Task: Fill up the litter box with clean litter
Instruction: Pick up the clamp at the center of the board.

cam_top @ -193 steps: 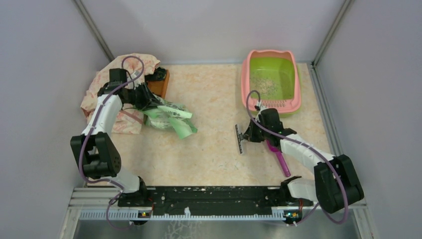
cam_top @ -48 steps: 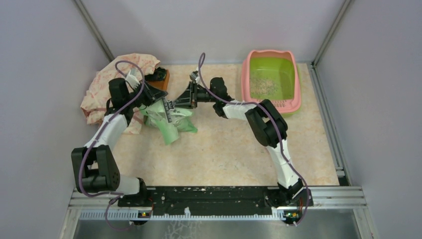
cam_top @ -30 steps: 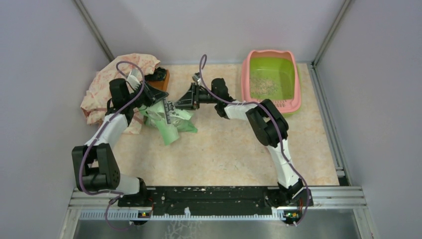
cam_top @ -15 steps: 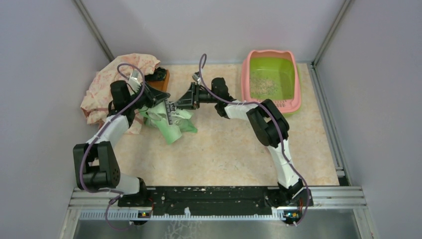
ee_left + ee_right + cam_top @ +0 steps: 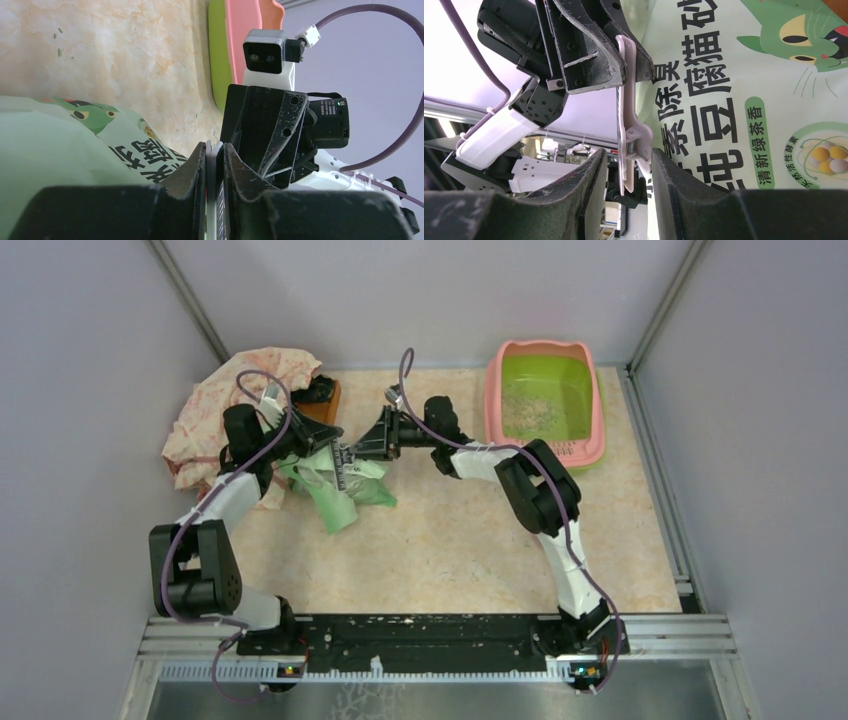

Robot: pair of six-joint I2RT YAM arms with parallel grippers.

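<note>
- Since the earliest overhead picture, the right arm has swung away from its place near the litter box [image 5: 493,405]. It now stretches across the table [image 5: 450,540] to the green bag [image 5: 342,505]. Over the last second and a half, almost nothing has shifted.
- Likely risk: both grippers meet on the pale bag clip [image 5: 626,100], which is off the bag. If one pulls while the other clamps, the clip could spring loose or the arms could strain against each other.
- Likely risk: with no clip on it, the soft bag could sag or tip and spill litter onto the table, far from the box.
- Left arm: its elbow is bent near the left wall and its forearm runs away from the base, with the wrist turned toward the middle. The left gripper [image 5: 214,146] is clamped tight on one end of the clip, a thin plate pinched between its fingers.
- Right arm: its elbow is raised mid-table and its forearm reaches leftward. The right gripper [image 5: 629,150] has its jaws partly parted and straddles the clip's other end. One finger touches the clip and a gap shows beside the other, so it is not pinching.
- The litter box sits at the far right corner, well apart from the bag. Only a thin scatter of clean litter [image 5: 528,412] lies on its green floor, so filling seems barely begun.
- The bag lies far left, beside a patterned cloth [image 5: 200,430].
</note>
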